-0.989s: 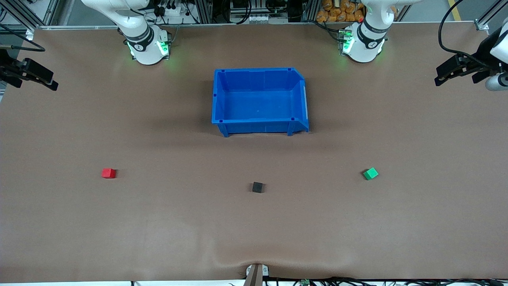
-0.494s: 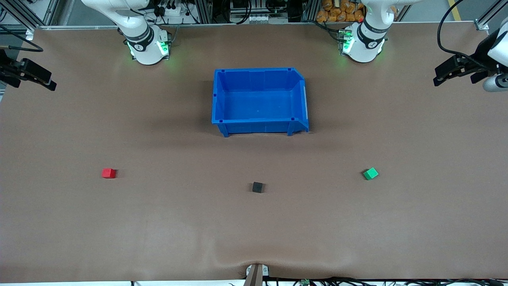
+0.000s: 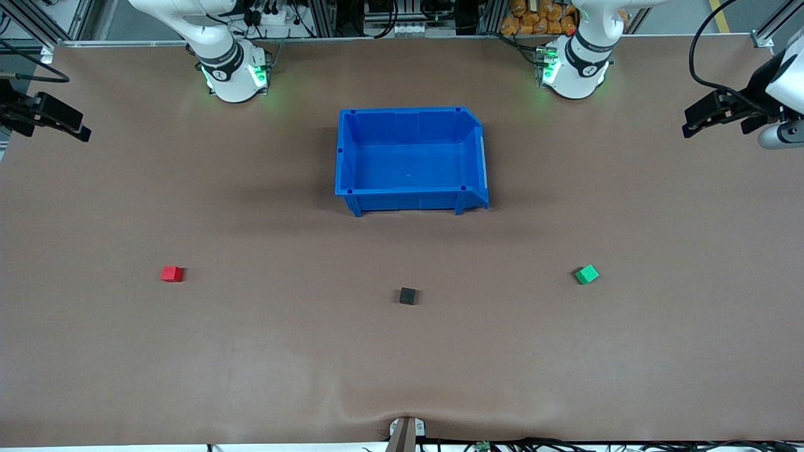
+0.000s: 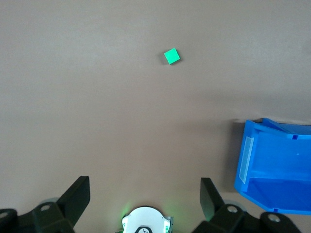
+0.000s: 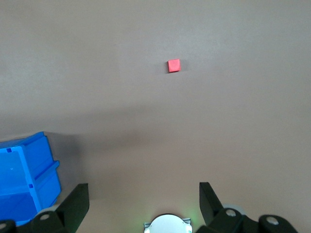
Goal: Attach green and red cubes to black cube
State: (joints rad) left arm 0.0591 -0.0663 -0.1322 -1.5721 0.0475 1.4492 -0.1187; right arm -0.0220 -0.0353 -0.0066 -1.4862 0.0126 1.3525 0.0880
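Three tiny cubes lie apart on the brown table. The red cube (image 3: 171, 274) (image 5: 174, 65) is toward the right arm's end and the green cube (image 3: 586, 274) (image 4: 171, 56) toward the left arm's end. Between them, slightly nearer the front camera, sits the black cube (image 3: 407, 295). My left gripper (image 3: 689, 129) (image 4: 144, 188) hangs open and empty over the table's edge at its own end, well away from the green cube. My right gripper (image 3: 83, 132) (image 5: 143, 191) hangs open and empty over the edge at the right arm's end, well away from the red cube.
An empty blue bin (image 3: 408, 111) (image 4: 252, 160) (image 5: 34, 160) stands mid-table between the two arm bases, farther from the front camera than the cubes. The white bases (image 3: 233, 78) (image 3: 575, 72) glow green at the table's back edge.
The left gripper has crept a little inward toward the table's middle. The right gripper has barely shifted, and the cubes and bin have not moved.
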